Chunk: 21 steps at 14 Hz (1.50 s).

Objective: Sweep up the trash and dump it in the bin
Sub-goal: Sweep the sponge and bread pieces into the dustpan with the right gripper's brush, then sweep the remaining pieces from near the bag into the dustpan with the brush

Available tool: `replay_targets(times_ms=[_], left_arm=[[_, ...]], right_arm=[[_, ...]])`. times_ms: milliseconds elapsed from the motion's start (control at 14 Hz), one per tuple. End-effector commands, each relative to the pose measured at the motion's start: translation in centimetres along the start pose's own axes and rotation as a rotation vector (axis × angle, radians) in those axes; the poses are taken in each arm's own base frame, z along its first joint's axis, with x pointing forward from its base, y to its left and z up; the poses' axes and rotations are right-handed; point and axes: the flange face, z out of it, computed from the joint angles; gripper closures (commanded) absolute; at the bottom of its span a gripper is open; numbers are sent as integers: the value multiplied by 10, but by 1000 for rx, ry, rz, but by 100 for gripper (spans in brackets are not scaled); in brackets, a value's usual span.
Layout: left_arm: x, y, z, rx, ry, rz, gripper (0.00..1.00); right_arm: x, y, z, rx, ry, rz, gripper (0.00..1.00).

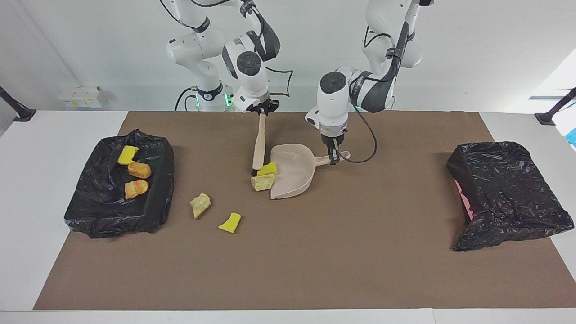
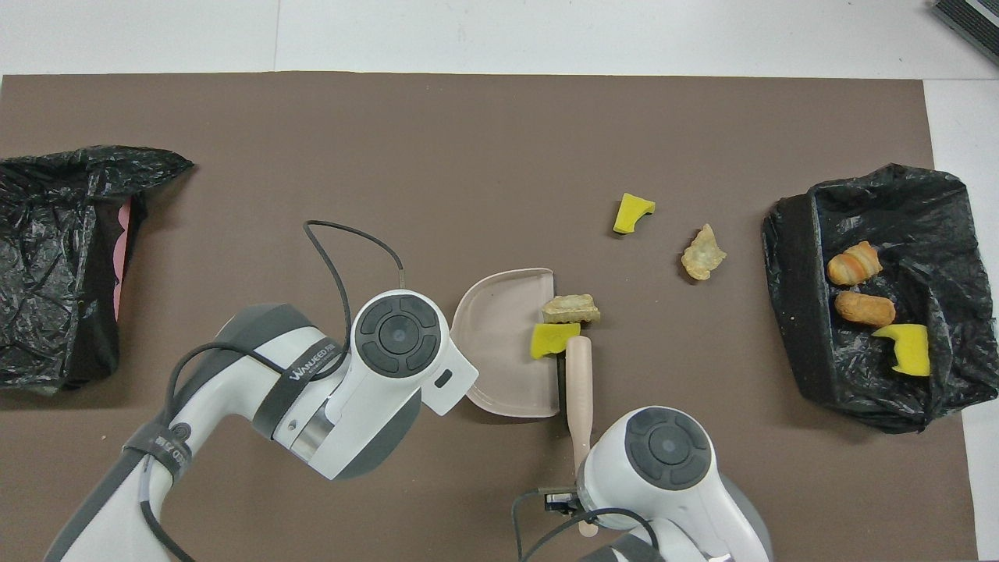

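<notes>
My right gripper (image 1: pixel 262 109) is shut on the beige brush (image 1: pixel 258 143), whose bristles rest on the mat at the dustpan's mouth. My left gripper (image 1: pixel 335 155) is shut on the handle of the beige dustpan (image 1: pixel 294 173), which lies flat on the mat. A yellow sponge piece (image 1: pixel 267 169) lies on the pan's lip and a tan chunk (image 1: pixel 263 181) touches its edge. In the overhead view the brush (image 2: pixel 579 386), dustpan (image 2: pixel 495 343), yellow piece (image 2: pixel 554 340) and tan chunk (image 2: pixel 571 309) show; both grippers are hidden under the wrists. Another tan chunk (image 1: pixel 200 204) and yellow piece (image 1: pixel 230 222) lie loose on the mat.
A black-lined bin (image 1: pixel 159 198) at the right arm's end holds a yellow piece (image 1: pixel 128 154) and two orange-brown chunks (image 1: pixel 139 169). A second black-bagged bin (image 1: pixel 508 193) stands at the left arm's end. A brown mat (image 1: pixel 315 261) covers the table.
</notes>
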Motion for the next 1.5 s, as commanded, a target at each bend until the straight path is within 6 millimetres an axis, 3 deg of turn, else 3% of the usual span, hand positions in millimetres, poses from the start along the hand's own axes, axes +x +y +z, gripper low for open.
replay_targets(times_ms=[0, 357, 571, 786, 1000, 1143, 1429], left_arm=[[-2, 13, -1, 40, 14, 14, 100], [-5, 10, 2, 52, 28, -22, 100], [-6, 10, 3, 47, 27, -66, 100], [-6, 10, 3, 30, 36, -124, 100], [-3, 16, 3, -1, 26, -205, 100], [-1, 19, 1, -14, 11, -236, 100], [3, 22, 0, -14, 10, -267, 100]], right_arm=[[-9, -29, -13, 19, -4, -165, 100], [-7, -33, -43, -17, 7, -217, 100], [21, -17, -70, -129, 33, -210, 100], [52, 2, -83, -195, 55, -223, 100], [94, 51, -90, -238, 77, -225, 100], [130, 91, -108, -256, 97, -193, 100], [177, 164, -139, -354, 130, -124, 100]])
